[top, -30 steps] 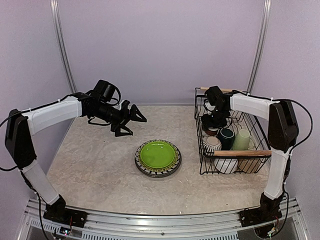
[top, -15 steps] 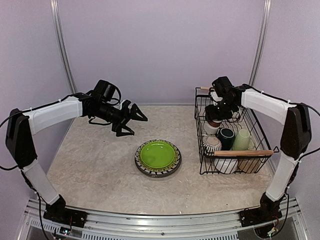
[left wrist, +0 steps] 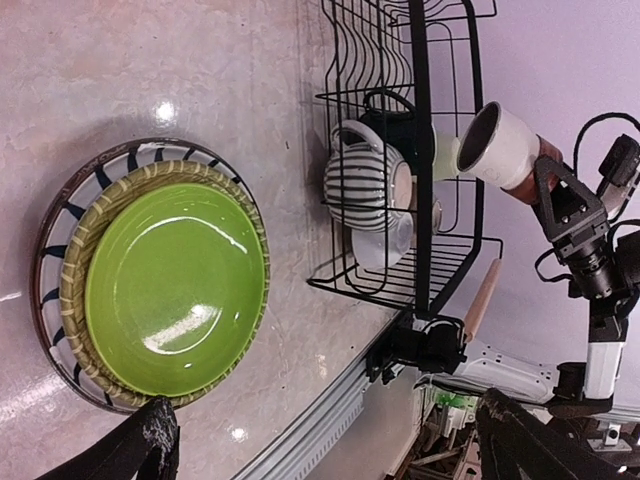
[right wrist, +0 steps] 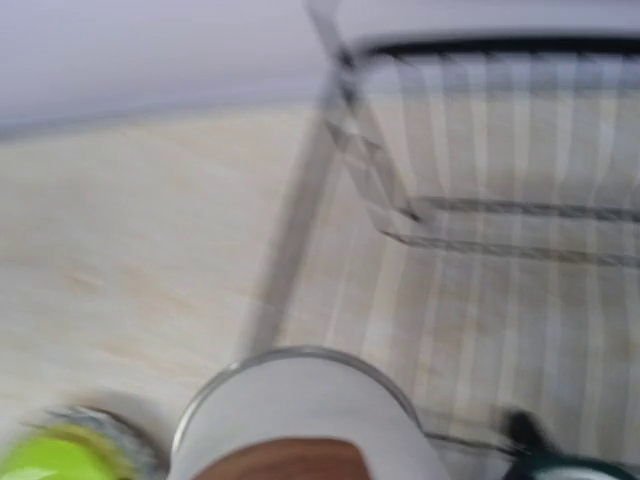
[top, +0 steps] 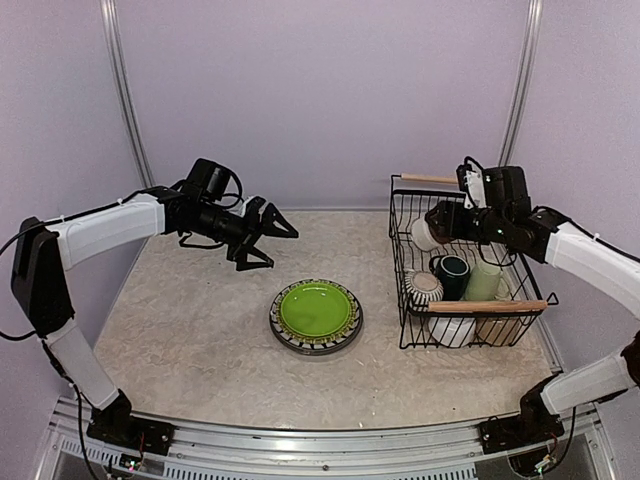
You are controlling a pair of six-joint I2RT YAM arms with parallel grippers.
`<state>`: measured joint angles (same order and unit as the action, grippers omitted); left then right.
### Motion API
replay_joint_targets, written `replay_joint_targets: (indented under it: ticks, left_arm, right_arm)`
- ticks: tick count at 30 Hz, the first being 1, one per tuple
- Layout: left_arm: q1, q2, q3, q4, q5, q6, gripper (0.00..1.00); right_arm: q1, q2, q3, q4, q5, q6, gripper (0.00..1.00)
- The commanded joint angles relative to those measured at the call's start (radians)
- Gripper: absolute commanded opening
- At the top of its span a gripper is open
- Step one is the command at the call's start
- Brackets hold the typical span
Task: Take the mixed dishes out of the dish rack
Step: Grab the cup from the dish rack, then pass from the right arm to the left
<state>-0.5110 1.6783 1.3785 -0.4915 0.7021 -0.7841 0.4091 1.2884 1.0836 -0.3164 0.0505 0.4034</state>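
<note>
Left gripper (top: pixel 279 247): jaws spread, hovering above the table (top: pixel 180 330), tips pointing toward the rack.
Right gripper (top: pixel 440 224): clamped on a white mug (top: pixel 423 234), which lies sideways in the air over the rack's left wall.
Dish rack (top: pixel 404 300): at the table's right (a wooden handle front and back); inside are a dark teal mug (top: pixel 452 272), a pale green mug (top: pixel 485 279) and a striped cup (top: pixel 424 289).
Lime-green plate (top: pixel 316 308): tops a plate stack left of the rack, apart from it.

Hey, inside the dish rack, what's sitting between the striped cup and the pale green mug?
The dark teal mug sits between the striped cup and the pale green mug in the dish rack. The top external view shows it.
</note>
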Motion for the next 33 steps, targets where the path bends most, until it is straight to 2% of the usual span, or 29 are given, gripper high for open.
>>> replay_joint_targets:
  ticks: [1,5,11,14,19,22,33]
  left_arm:
    - [0.001,-0.007,-0.048,0.149,0.136,-0.03,0.99]
    - [0.008,-0.041,-0.147,0.421,0.282,-0.142,0.99]
    - [0.018,-0.039,-0.235,0.824,0.432,-0.336,0.99]
    - [0.027,-0.045,-0.262,0.931,0.451,-0.384,0.93]
    - [0.041,-0.049,-0.3,1.134,0.485,-0.474,0.79]
    - [0.039,-0.035,-0.318,1.273,0.503,-0.558,0.72]
    - [0.019,-0.008,-0.302,1.295,0.527,-0.582,0.48]
  right_arm:
    - [-0.003,-0.071,-0.067,0.332,-0.244,0.1,0.0]
    - [0.048,-0.07,-0.116,0.56,-0.359,0.156,0.0]
    - [0.163,0.045,-0.061,0.67,-0.4,0.19,0.0]
    - [0.219,0.112,-0.039,0.755,-0.432,0.237,0.0]
    - [0.317,0.214,0.023,0.796,-0.429,0.248,0.0]
    - [0.336,0.262,0.03,0.843,-0.442,0.276,0.0]
    - [0.364,0.339,0.027,0.939,-0.467,0.316,0.0]
